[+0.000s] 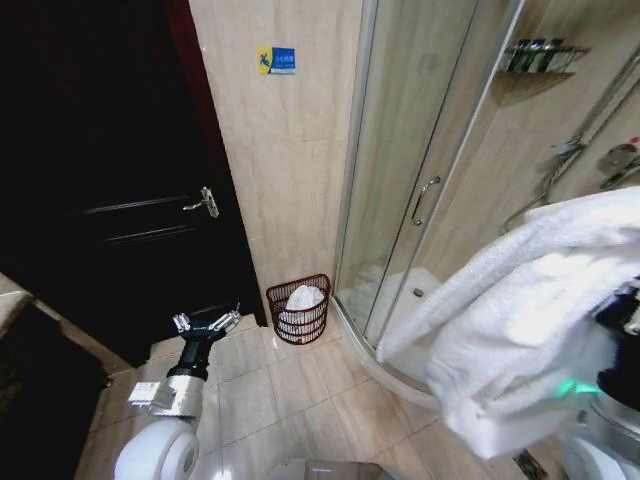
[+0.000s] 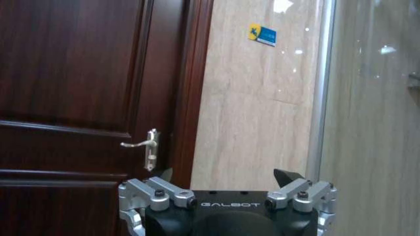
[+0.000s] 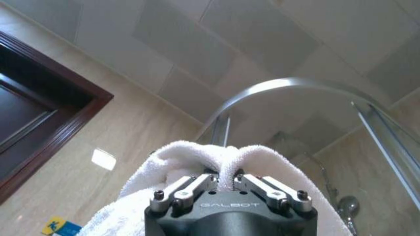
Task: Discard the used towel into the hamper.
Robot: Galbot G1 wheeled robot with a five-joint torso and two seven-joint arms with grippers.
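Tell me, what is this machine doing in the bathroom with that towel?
The robot's right gripper is shut on a fold of a big white fluffy towel, holding it up high beside the glass shower cabin. The small round dark reddish-brown openwork hamper stands on the tiled floor by the wall, apart from the towel, with something white already inside. The left gripper hangs open and empty, low near the dark wooden door.

A floor of large, glossy beige stone tiles (image 1: 300, 390) carries the small round dark reddish-brown openwork hamper (image 1: 299, 309), standing at the far wall between the dark wooden door on the left and the curved glass shower enclosure's raised white base (image 1: 385, 375) on the right.
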